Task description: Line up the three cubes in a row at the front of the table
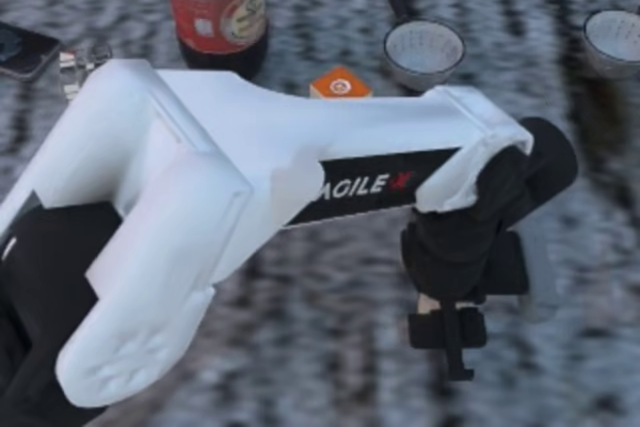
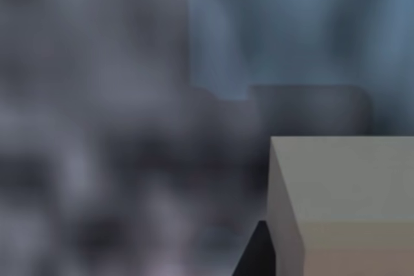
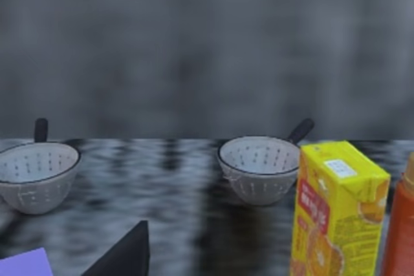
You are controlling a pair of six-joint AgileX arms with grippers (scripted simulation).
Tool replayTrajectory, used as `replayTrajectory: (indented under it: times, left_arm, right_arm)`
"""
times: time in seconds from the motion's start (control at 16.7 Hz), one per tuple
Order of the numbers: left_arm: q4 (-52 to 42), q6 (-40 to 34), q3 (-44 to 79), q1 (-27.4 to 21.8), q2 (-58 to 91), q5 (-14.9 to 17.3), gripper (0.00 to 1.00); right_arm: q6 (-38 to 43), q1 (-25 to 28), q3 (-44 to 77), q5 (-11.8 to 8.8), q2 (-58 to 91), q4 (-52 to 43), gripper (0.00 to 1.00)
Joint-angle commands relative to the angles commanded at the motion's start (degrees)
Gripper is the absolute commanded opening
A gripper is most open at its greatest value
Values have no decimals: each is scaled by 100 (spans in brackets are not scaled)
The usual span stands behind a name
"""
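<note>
My left arm reaches across the table (image 1: 330,347), and its gripper (image 1: 447,332) hangs at the front right of centre, pointing down. It is shut on the small cream cube (image 2: 343,205), of which only a sliver (image 1: 428,304) shows from above. One dark finger (image 2: 257,256) lies against the cube's side. Beyond it the left wrist view shows a blurred lavender-blue block (image 2: 272,30) and a darker block (image 2: 310,111). A corner of the purple cube (image 3: 22,264) shows beside my right gripper (image 3: 126,256), which is out of the top view.
At the back stand a dark bottle with a red label (image 1: 215,7), a cream box with an orange top (image 1: 340,84), two grey strainers (image 1: 424,50) (image 1: 612,39) and a phone (image 1: 20,47). A yellow juice carton (image 3: 336,211) and an orange bottle (image 3: 401,224) stand close to the right wrist.
</note>
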Motion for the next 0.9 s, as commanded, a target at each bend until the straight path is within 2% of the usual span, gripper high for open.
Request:
replayTrajectory:
  times: [0.42, 0.9]
  left_arm:
    - [0, 0, 0, 0, 0, 0, 98]
    - [0, 0, 0, 0, 0, 0, 100]
  right_arm:
    - [0, 0, 0, 0, 0, 0, 100]
    - [0, 0, 0, 0, 0, 0, 100]
